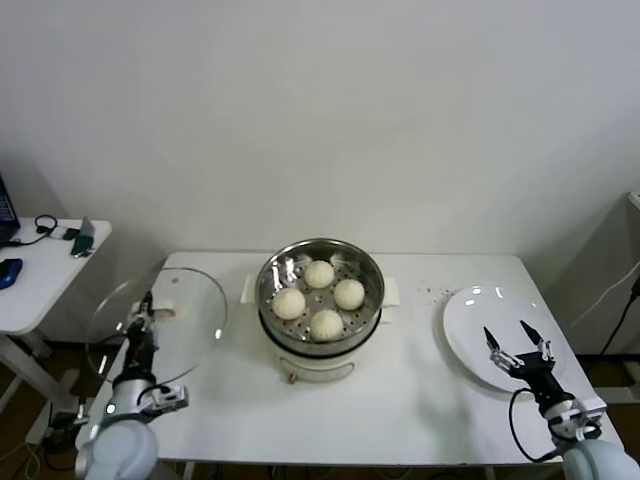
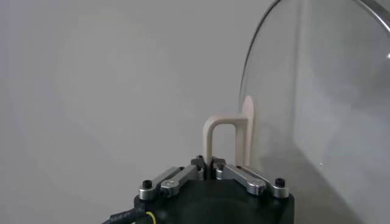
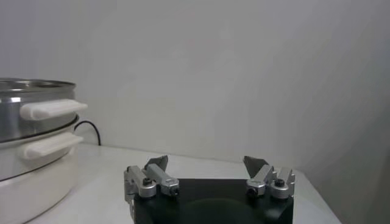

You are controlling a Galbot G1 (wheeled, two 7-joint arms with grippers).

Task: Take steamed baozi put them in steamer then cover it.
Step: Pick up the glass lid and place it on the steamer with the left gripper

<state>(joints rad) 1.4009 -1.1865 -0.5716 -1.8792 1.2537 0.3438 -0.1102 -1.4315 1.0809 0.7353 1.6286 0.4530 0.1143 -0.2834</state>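
Several cream-white baozi [image 1: 319,273] lie on the perforated tray inside the steel steamer [image 1: 272,271], which stands mid-table on its cream base. The clear glass cover [image 1: 190,300] hangs tilted above the table's left end. My left gripper [image 1: 145,315] is shut on the cover's cream handle [image 2: 212,143]; the glass [image 2: 317,91] rises beside it in the left wrist view. My right gripper [image 1: 516,338] stands open over the white plate [image 1: 470,335] at the right, with nothing between its fingers [image 3: 157,163]. The steamer's side handle [image 3: 52,109] shows in the right wrist view.
A white side table [image 1: 40,270] with a blue mouse and cables stands at far left. A white wall runs behind the table. Small dark crumbs [image 1: 432,292] lie between the steamer and the plate.
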